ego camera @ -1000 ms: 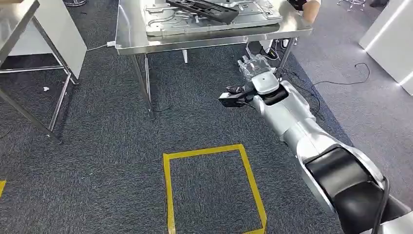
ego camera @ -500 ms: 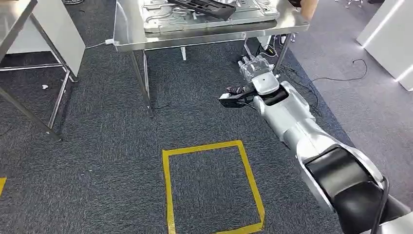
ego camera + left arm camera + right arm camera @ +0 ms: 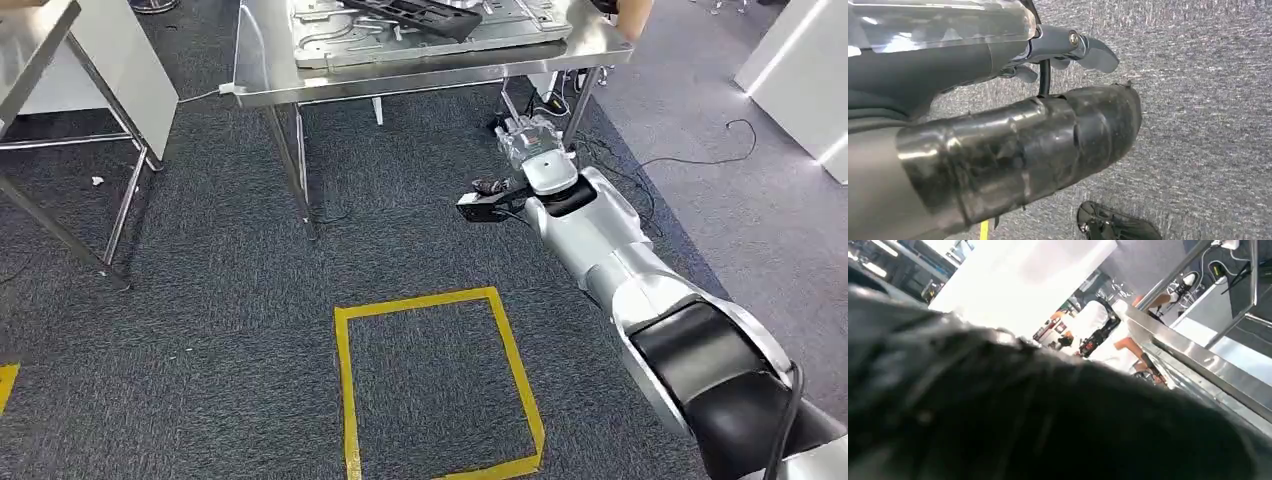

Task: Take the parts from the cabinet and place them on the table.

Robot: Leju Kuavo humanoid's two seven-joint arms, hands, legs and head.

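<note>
A long black part lies on a grey metal panel on the steel table at the top of the head view. My right arm reaches forward, and my right hand hangs below the table's front edge near a table leg, fingers extended, with nothing in it. A blurred dark mass covers most of the right wrist view, with the table's edge beyond it. My left hand hangs over grey carpet; the thick thumb and the fingers are apart and hold nothing.
A person's hand rests at the table's far right corner. A yellow tape square marks the carpet in front of me. A second steel table stands at the left. Cables lie on the floor at the right, beside a white cabinet.
The whole picture has shifted a little, so the camera has moved. My right arm holds almost the same pose, its hand still empty.
</note>
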